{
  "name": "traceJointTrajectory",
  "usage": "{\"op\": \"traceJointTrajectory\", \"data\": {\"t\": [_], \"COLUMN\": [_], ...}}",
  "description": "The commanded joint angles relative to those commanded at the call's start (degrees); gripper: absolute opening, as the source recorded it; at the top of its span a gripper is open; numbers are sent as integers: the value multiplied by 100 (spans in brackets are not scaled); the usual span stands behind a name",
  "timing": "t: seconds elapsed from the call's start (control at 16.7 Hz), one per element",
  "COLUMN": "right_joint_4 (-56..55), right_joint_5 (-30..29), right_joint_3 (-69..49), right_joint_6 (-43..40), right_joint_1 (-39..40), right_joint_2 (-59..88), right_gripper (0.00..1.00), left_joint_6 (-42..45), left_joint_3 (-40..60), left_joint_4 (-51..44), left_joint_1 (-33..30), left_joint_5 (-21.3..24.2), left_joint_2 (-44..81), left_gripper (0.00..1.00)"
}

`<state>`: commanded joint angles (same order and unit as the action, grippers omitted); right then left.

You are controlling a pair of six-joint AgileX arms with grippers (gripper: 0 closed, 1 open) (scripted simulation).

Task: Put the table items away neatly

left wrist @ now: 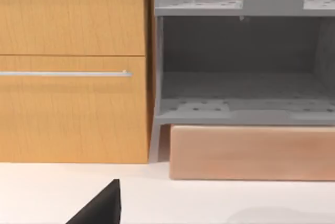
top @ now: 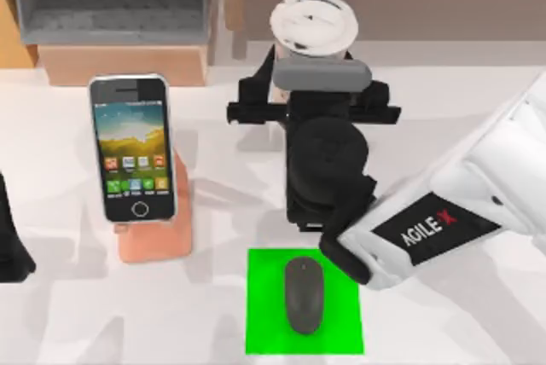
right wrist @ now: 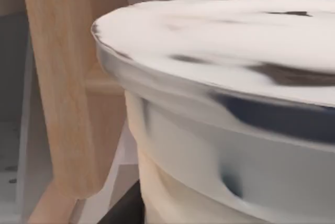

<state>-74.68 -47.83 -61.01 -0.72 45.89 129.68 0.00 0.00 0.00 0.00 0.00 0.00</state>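
Beyond the right gripper (top: 317,71), along the far edge of the white table (top: 77,314), stands a row of furniture. A grey open shelf unit (left wrist: 241,62) with speckled shelves sits on a pale peach block (left wrist: 251,153), far off to that gripper's left. Just beside the shelf unit is a light wooden cabinet (left wrist: 73,67) with a thin silver handle bar (left wrist: 65,74). A wooden post (right wrist: 73,77) rises close beside the gripper.

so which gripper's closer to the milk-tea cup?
Right. The right gripper is up against the milk-tea cup at the table's back; the left gripper sits at the far left edge, well away.
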Motion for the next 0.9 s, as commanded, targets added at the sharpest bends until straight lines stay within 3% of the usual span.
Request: {"op": "traceJointTrajectory", "data": {"t": [0.42, 0.9], "right_joint_4": [425, 1721], "right_joint_5": [681, 2436], "right_joint_3": [-445, -781], "right_joint_6": [-356, -342], "right_joint_1": [-533, -2236], "right_joint_2": [-845, -1494], "right_gripper": [0, 0], "left_joint_6": [0, 0], "left_joint_3": [0, 0], "left_joint_4": [0, 0], "left_joint_1": [0, 0], "left_joint_5": [0, 0], "left_joint_2": [0, 0], "left_gripper": [100, 100]}}
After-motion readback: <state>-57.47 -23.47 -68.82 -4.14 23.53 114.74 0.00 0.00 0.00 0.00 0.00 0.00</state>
